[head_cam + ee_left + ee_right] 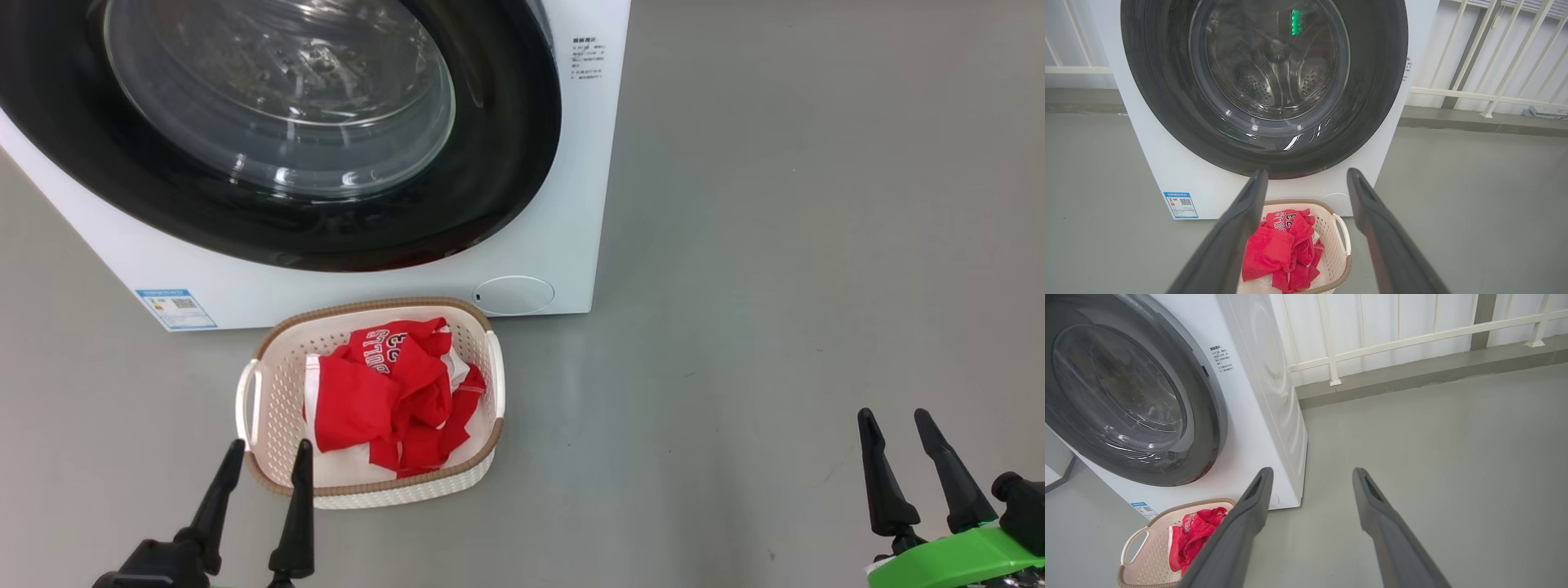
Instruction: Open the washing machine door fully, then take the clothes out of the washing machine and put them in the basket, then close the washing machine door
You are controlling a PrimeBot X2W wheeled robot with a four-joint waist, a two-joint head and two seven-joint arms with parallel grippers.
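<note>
Status: washing machine door (pixel 498 163) looks swung shut on the washing machine (pixel 571 253). In both wrist views the black rim sits flush on the white front. Whether the latch caught, I cannot tell. The drum behind the glass looks empty.

Clothes (pixel 384 392), red with white lettering plus some white cloth underneath, are piled in the basket (pixel 367 304). It stands on the floor (pixel 735 327) at the machine's 6 o'clock, just beside the front panel. My read: task done or nearly done.

Left gripper (pixel 270 447): fingers spread, nothing between them. It sits at the basket's 7 o'clock, tips right at the near rim in the head view.
Right gripper (pixel 892 415): also spread and empty, well apart at the basket's 3 o'clock over bare floor.

Risks:
1. Door only pushed to, not latched — it would drift open.
2. Faint red glint at the door rim's 5 o'clock in the right wrist view. Reflection or pinched fabric, cannot tell. If it's fabric, the door won't seat.
3. A forward move of the left arm could clip the basket — it looks light, so it would slide or tip.
</note>
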